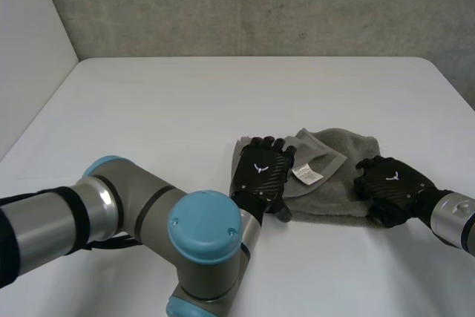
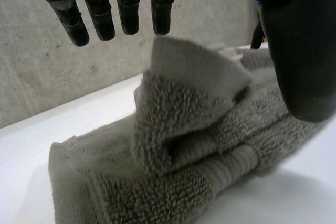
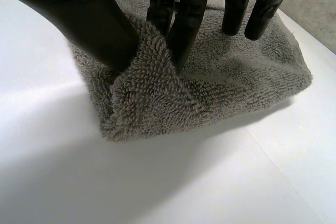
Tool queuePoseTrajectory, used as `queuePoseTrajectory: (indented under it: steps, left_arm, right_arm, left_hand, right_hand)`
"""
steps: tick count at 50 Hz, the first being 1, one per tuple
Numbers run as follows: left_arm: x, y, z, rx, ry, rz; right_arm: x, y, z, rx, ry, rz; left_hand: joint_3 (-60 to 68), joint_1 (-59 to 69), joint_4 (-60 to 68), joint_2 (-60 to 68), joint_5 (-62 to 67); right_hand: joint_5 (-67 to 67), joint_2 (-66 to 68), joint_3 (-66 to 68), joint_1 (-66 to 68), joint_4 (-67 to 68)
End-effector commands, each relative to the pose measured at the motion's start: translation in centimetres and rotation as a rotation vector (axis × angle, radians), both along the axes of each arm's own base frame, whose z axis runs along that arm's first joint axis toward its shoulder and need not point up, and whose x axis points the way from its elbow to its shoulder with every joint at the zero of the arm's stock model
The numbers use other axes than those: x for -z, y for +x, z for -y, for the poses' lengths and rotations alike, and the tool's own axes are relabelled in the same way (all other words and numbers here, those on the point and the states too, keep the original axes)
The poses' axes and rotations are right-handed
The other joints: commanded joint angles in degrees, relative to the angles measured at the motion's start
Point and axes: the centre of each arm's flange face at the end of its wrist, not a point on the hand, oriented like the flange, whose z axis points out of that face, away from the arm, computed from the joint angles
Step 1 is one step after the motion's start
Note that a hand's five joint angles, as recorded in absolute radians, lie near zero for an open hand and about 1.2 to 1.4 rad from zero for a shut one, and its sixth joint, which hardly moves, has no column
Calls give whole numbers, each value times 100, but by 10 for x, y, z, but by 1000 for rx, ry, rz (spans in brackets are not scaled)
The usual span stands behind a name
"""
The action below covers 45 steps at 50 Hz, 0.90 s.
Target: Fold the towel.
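Observation:
A grey towel (image 1: pixel 335 187) lies folded in a thick bundle on the white table (image 1: pixel 185 102), right of centre, with a white label (image 1: pixel 306 174) on top. My left hand (image 1: pixel 261 172) hovers over the towel's left end; its fingers (image 2: pixel 128 11) hang straight above a turned-up flap of the towel (image 2: pixel 199 145), so it is open and holds nothing. My right hand (image 1: pixel 390 185) is at the towel's right end. There its fingers (image 3: pixel 184 24) and thumb pinch a ridge of the towel (image 3: pixel 220 87) near a corner.
The left arm's grey elbow with its blue cap (image 1: pixel 200 235) fills the near foreground. A concrete wall (image 1: pixel 260 5) rises behind the table's far edge. Bare tabletop lies left of the towel and behind it.

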Motion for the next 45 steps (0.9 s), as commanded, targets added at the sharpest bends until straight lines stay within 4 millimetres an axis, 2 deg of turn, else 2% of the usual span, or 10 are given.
queuePoseTrajectory:
  steps: [1, 9, 11, 14, 16, 18, 25, 33, 39, 45]
  left_arm:
    - [0, -5, 11, -36, -74, 15]
    - [-18, 2, 43, -177, -169, -77]
    - [-20, 17, 67, -250, -172, -72]
    - [-21, 27, 79, -290, -173, -66]
    - [-21, 47, 97, -363, -164, -45]
    - [-18, 54, 99, -380, -151, -27]
    - [-3, 63, 82, -367, -103, 38]
    - [-11, 55, 66, -328, -108, 25]
    - [-18, 39, 44, -258, -122, 8]
    - [-39, 27, 36, -212, -159, -46]
  right_arm:
    - [0, 0, 0, 0, 0, 0]
    - [0, 0, 0, -1, 1, 0]
    - [1, 0, -1, -1, 3, 0]
    - [1, 0, -1, -1, 3, 0]
    - [1, 1, -1, -4, 4, -1]
    - [1, 1, -2, -4, 5, -1]
    - [1, 0, -1, -1, 6, 1]
    - [1, -1, 0, 8, 6, 1]
    - [1, -1, -1, 7, 7, 3]
    - [1, 0, -2, 4, 10, 3]
  left_hand:
    - [-220, -497, -269, -269, -210]
    - [-220, -295, -269, -67, -8]
    - [-220, -278, -269, -50, 9]
    - [-220, -278, -269, -50, 9]
    - [-220, -278, -269, -50, 9]
    - [-220, -278, -269, -50, 9]
    - [-220, -329, -269, -101, -42]
    - [-220, -396, -269, -168, -109]
    - [-220, -413, -269, -185, -126]
    - [-220, -396, -269, -168, -109]
  right_hand:
    - [314, 404, 94, 629, 174]
    - [314, 404, 94, 629, 174]
    - [314, 404, 94, 629, 174]
    - [314, 404, 94, 629, 174]
    - [314, 404, 94, 629, 174]
    - [314, 404, 94, 629, 174]
    - [314, 404, 94, 629, 174]
    - [314, 404, 94, 629, 174]
    - [314, 404, 94, 629, 174]
    - [314, 404, 94, 629, 174]
